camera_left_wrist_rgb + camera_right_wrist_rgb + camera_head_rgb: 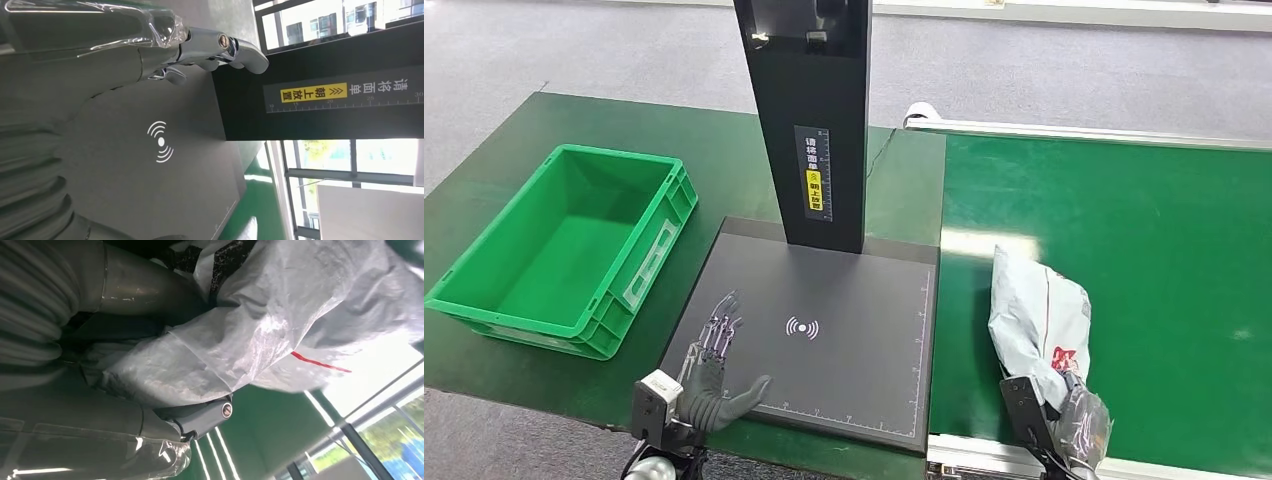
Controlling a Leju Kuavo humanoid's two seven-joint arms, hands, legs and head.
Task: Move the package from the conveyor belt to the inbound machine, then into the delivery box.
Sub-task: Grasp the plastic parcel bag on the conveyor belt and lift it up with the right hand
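Grey poly package (pixel 1036 312) is gripped at its near end by right hand (pixel 1079 425), w/ the rest held up ahead above the conveyor belt (pixel 1164 260). Left hand (pixel 716 365) hovers empty, fingers spread, over inbound machine (pixel 844 330). Delivery box (pixel 564 250) sits further left, nothing inside. Both transfers remain, I judge.

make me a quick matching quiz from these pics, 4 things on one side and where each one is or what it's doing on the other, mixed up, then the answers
Things:
1. package
2. green crate
3. left hand
4. black post

Places or states:
A. stands at the far edge of the dark scanner plate
B. gripped by the right hand, over the conveyor belt
C. empty, beside the plate
D. fingers spread over the plate, holding nothing

Pairs: 1-B, 2-C, 3-D, 4-A
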